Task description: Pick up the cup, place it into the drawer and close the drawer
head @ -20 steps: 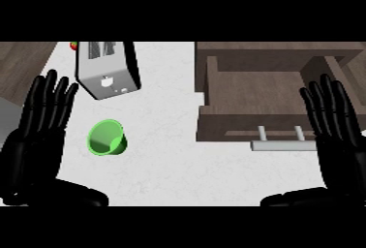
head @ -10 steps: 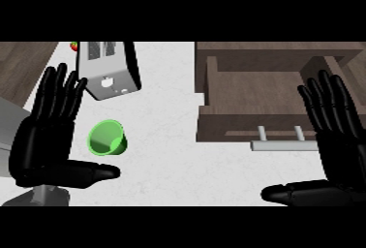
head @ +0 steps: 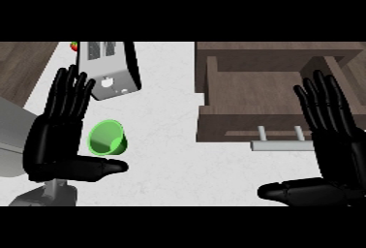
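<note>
Green cup: the cup [head: 108,138] stands upright on the white counter [head: 186,164], mouth turned up toward the view, well apart from the drawer and untouched.
Left hand: the left hand [head: 58,138] stands just beside the cup on its left, fingers straight and slightly fanned, thumb stretched out under the cup's lower edge; nothing is pinched or held.
Right hand: the right hand [head: 330,140] shows at the right side, over the drawer's front corner, fingers straight and close together, thumb pointing inward; it holds nothing.
Drawer: the wooden drawer [head: 214,104] is pulled out and open, its inside visible, with a pale bar handle [head: 282,144] along its front.
Other items: a grey toaster [head: 109,68] sits above the cup, and a small red thing [head: 73,46] peeks beside it, too small to identify.
Step in hand: judging by the layout, this is the approach to the pick; the cup is not yet grasped.
Next move: the left hand likely needs to shift right and curl fingers and thumb round the cup's wall, then carry it across to the drawer.
Caution: the cup stands upright, so it may tip if nudged before the fingers wrap it.
</note>
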Controlling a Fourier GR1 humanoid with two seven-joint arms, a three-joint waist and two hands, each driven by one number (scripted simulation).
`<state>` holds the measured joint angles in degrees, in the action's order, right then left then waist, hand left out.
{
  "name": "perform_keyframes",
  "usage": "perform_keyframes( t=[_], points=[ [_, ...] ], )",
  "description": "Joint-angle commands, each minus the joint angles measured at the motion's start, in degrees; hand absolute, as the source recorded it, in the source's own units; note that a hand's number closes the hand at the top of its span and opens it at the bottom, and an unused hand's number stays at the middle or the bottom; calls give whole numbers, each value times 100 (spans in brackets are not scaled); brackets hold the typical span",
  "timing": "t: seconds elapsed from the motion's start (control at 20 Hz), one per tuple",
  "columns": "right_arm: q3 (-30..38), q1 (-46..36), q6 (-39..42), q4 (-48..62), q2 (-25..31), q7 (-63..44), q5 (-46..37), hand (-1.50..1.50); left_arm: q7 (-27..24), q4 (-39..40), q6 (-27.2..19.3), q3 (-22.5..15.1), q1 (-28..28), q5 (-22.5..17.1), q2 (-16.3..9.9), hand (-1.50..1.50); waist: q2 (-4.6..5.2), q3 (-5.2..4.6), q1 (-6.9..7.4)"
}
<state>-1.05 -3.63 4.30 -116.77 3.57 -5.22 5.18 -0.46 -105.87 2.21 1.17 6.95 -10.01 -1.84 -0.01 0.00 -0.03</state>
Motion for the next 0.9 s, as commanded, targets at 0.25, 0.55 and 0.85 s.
perform_keyframes(
  t=[0.25,0.55,0.85],
  points=[
    [-20,-146,-97,198,-136,176,-166,-150,-47,-55,-20,60,-384,-9,2,-150,-1,0,8],
    [149,-292,-43,276,-40,93,-69,-150,41,296,-6,135,-357,103,-127,-150,0,0,7],
    [232,-600,-114,47,20,-415,101,-150,-336,571,73,261,-827,152,-145,-150,-1,0,20]
  ],
)
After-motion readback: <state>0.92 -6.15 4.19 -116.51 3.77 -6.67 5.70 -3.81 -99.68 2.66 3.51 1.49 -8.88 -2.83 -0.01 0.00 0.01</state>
